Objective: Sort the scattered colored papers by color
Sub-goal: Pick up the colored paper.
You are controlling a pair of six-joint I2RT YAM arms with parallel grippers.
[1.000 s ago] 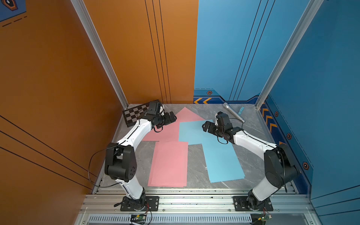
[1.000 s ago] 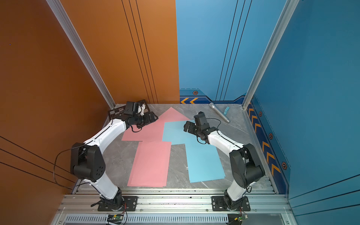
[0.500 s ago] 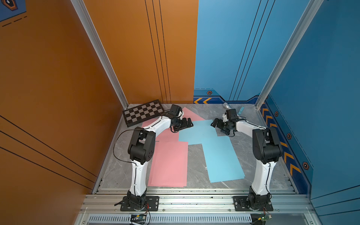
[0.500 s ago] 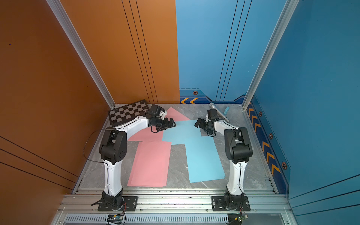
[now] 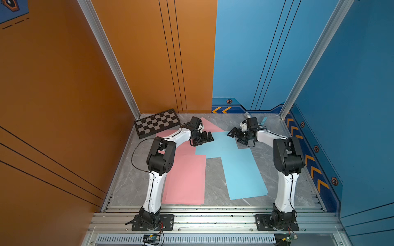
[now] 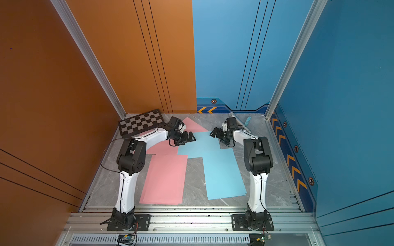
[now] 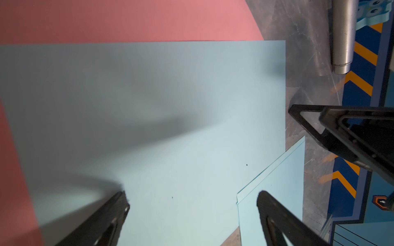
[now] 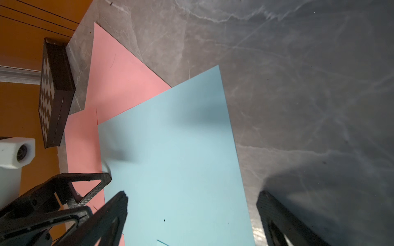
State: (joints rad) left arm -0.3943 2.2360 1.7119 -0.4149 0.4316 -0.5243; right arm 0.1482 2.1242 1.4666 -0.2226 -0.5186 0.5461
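Pink and light blue papers lie on the grey table. A far blue sheet [image 5: 217, 144] [image 6: 200, 144] overlaps a pink sheet [image 5: 210, 125] [image 7: 128, 19] [image 8: 119, 85] at the back. My left gripper [image 5: 210, 137] [image 6: 191, 137] [image 7: 191, 200] hovers open over that blue sheet's [image 7: 170, 117] left edge. My right gripper [image 5: 231, 133] [image 6: 213, 133] [image 8: 191, 200] stands open over its [image 8: 174, 159] far right corner. Both hold nothing. Nearer lie a pink stack [image 5: 187, 179] and a blue stack [image 5: 243, 174] [image 7: 277, 181].
A checkered board [image 5: 157, 123] [image 8: 53, 93] lies at the back left corner. A metal cylinder [image 5: 247, 115] [image 7: 343, 36] and a small blue block [image 5: 264, 121] rest at the back right. Orange and blue walls close the table on three sides.
Both arms have lowered toward the table. My left gripper has moved right from beside the checkered board to the blue sheet. The right gripper shifted only a little. The papers have not moved.
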